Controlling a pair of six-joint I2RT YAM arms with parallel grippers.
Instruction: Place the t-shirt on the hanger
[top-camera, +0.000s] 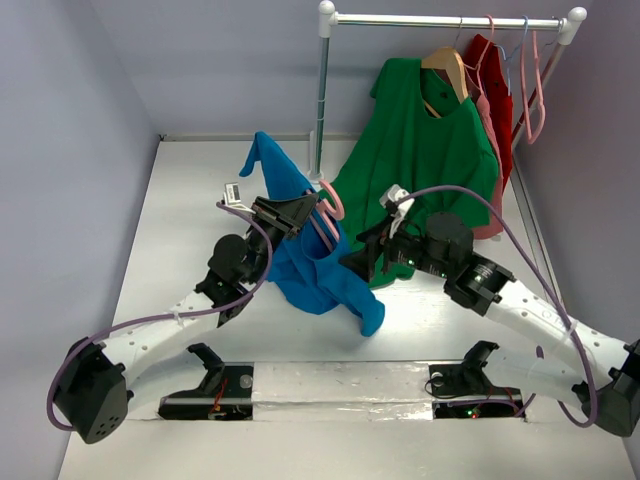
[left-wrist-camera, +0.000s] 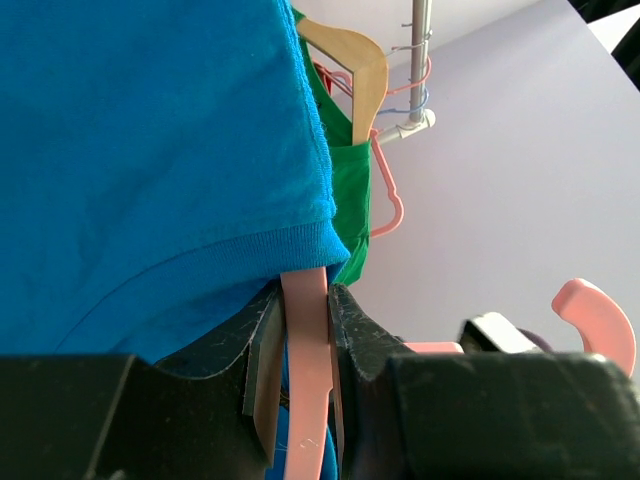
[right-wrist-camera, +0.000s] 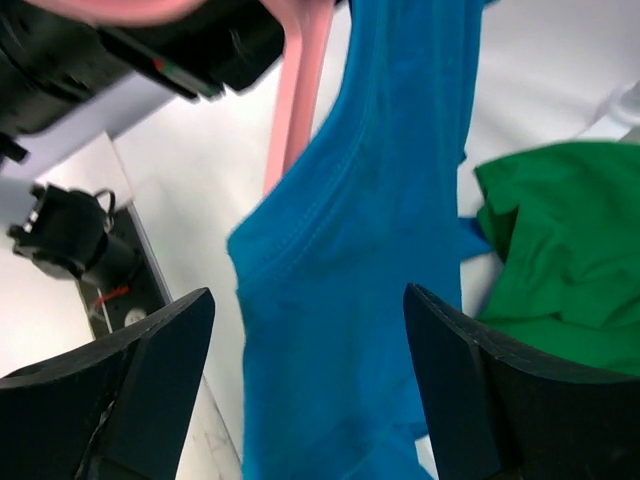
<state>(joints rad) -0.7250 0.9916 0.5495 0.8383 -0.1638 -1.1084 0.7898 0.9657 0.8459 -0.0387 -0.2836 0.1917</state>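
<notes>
The t-shirt (top-camera: 310, 265) hangs at mid-table, bunched over the hanger (left-wrist-camera: 305, 370) and trailing onto the table (top-camera: 180, 230) between the two arms. The left claw (top-camera: 300, 213) sits just under the shirt's ribbed hem, closed tight on the hanger's pink bar, with blue cloth draped over its top. The hanger's hook pokes out beside it. The right claw (top-camera: 365, 258) faces the shirt from the other side with its fingers (right-wrist-camera: 150, 380) spread wide and holding nothing. Blue cloth fills the gap ahead of them, but I cannot tell whether they touch it. Behind, a green shirt (top-camera: 420, 150) on a wooden hanger (top-camera: 447, 65) hangs from the rail (top-camera: 450, 20), close behind the right claw, with red shirts (top-camera: 495, 80) and spare pink hangers (top-camera: 535, 90) beyond.
</notes>
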